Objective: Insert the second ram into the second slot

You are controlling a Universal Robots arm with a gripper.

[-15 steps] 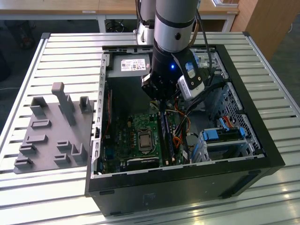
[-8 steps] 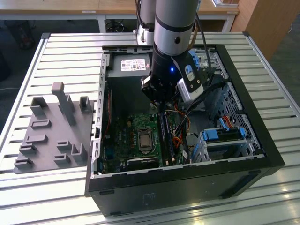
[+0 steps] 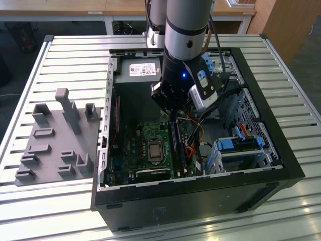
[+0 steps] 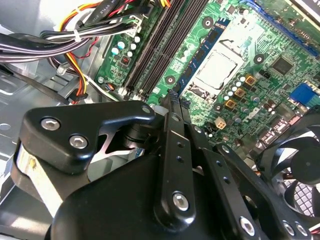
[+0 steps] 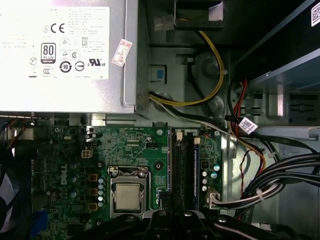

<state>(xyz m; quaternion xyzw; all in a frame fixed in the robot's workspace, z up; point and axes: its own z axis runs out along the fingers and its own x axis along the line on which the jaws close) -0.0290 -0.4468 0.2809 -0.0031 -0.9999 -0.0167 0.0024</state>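
My gripper (image 3: 172,114) reaches down into the open computer case (image 3: 281,165), over the far end of the dark memory slots (image 3: 178,148). In both wrist views its black fingers (image 4: 172,115) stand pressed together, shut on the end of a blue memory module. The gripper's tip (image 4: 174,95) sits close above the end of the slot bank (image 4: 160,45). In the first wrist view the gripper (image 5: 167,199) meets the slot nearest the processor, while a thin bluish strip (image 5: 196,170) runs along the slot on the cable side. That strip is not the second ram.
The processor socket (image 5: 127,195) lies beside the slots, with the power supply (image 5: 60,55) beyond it. Cable bundles (image 5: 280,175) crowd the other side and a fan (image 4: 300,175) sits close to the wrist. A drive cage (image 3: 241,145) fills the case's right. A grey fixture (image 3: 55,140) lies outside.
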